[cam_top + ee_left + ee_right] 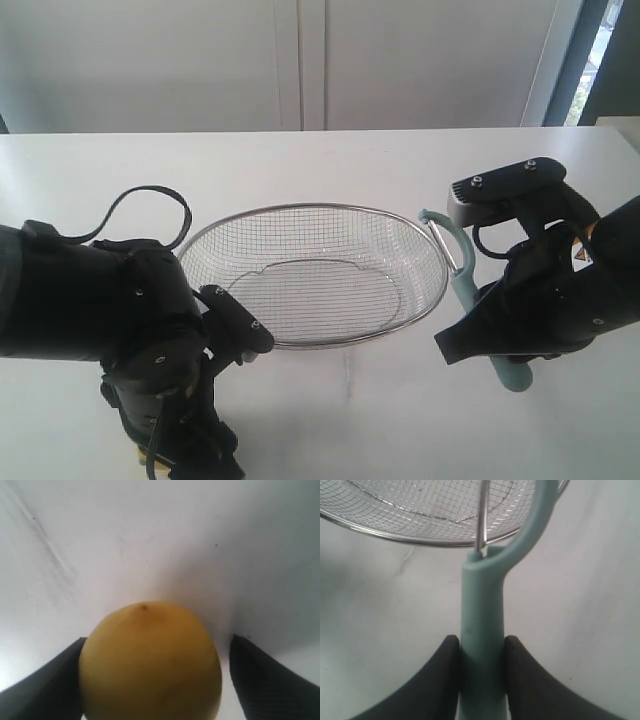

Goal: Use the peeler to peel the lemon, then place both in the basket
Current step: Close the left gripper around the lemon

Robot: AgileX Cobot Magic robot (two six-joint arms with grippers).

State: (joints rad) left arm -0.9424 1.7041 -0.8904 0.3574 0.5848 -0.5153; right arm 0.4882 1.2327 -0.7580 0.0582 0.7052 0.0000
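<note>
Bright daylight, soft shadows, lemon (150,665) perhaps slightly blurred

— Where can I pass around the basket (300,235)?
— I see bare table (330,160) at its twelve o'clock, and a clear strip at six. At three the peeler (463,290) stands just beside the rim, pinched in the right gripper (481,645); the right arm (570,290) fills four.
— And the other side?
— My left arm (90,300) blocks eight, its cable (150,192) loops at ten. The lemon (150,665) fills the left gripper (159,640), a sliver free beside one finger.
</note>
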